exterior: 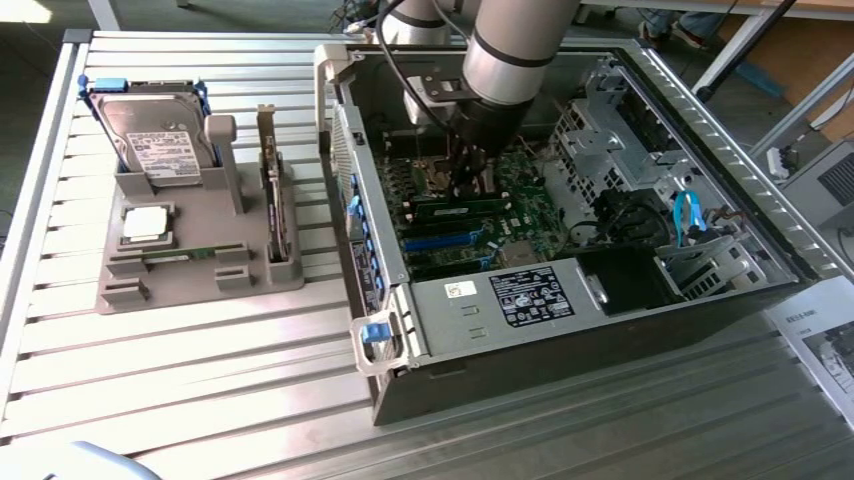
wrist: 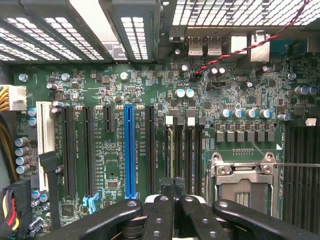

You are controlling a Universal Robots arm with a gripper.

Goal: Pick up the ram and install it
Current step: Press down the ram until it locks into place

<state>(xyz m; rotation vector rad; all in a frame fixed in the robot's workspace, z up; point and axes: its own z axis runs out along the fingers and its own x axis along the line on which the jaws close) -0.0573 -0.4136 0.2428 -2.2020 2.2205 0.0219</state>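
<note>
Gripper (wrist: 173,186): fingers closed together, low over motherboard (wrist: 120,100) memory slots inside computer case (exterior: 667,300); whether they pinch the ram cannot be told.

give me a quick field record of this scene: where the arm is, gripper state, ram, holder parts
arm: reaching down into the open computer case
gripper: shut, over the slim memory slots of the motherboard
ram: one green stick seated on the board, by the gripper
processor socket: empty
holder: hard drive, processor chip, expansion card
</note>
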